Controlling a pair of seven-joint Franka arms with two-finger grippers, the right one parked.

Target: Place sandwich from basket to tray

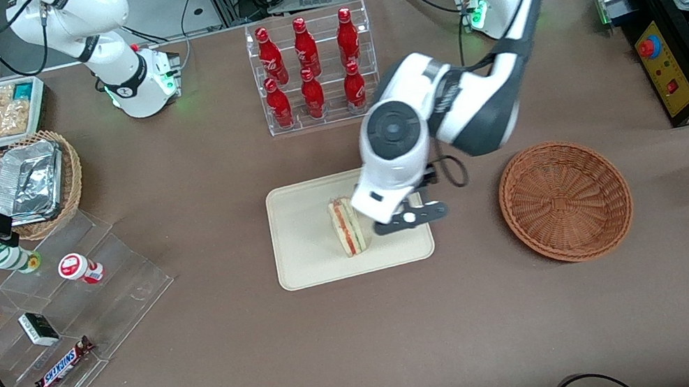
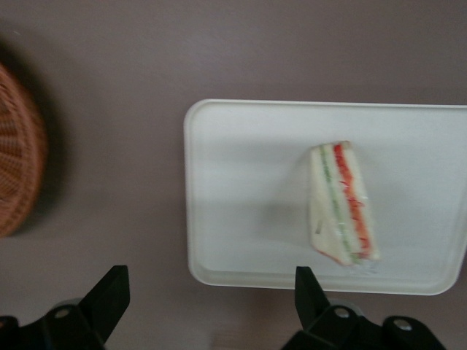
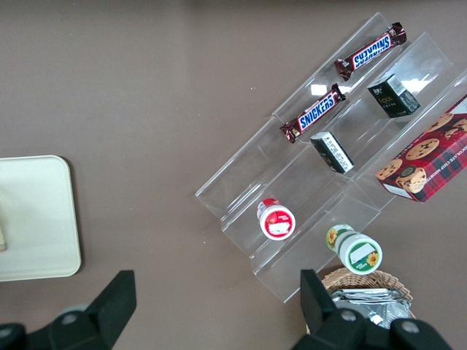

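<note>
— Sandwich (image 1: 346, 226) location?

— I see it lying on the tray (image 1: 304, 243), at the centre of the front frame, its red, green and white layers facing up. In the wrist view the sandwich (image 2: 341, 204) sits fully inside the tray's (image 2: 241, 182) rim, nothing touching it.

— And my gripper (image 2: 208, 288)?

— I have it hovering above the tray's edge, on the side toward the basket (image 1: 565, 200). Its fingers (image 2: 109, 292) are spread wide apart and hold nothing. In the front frame the gripper (image 1: 408, 214) shows just beside the sandwich, centre right.

— Basket?

— Right of centre in the front frame, on the brown table (image 1: 371, 345), apart from the tray. I see nothing in it.
</note>
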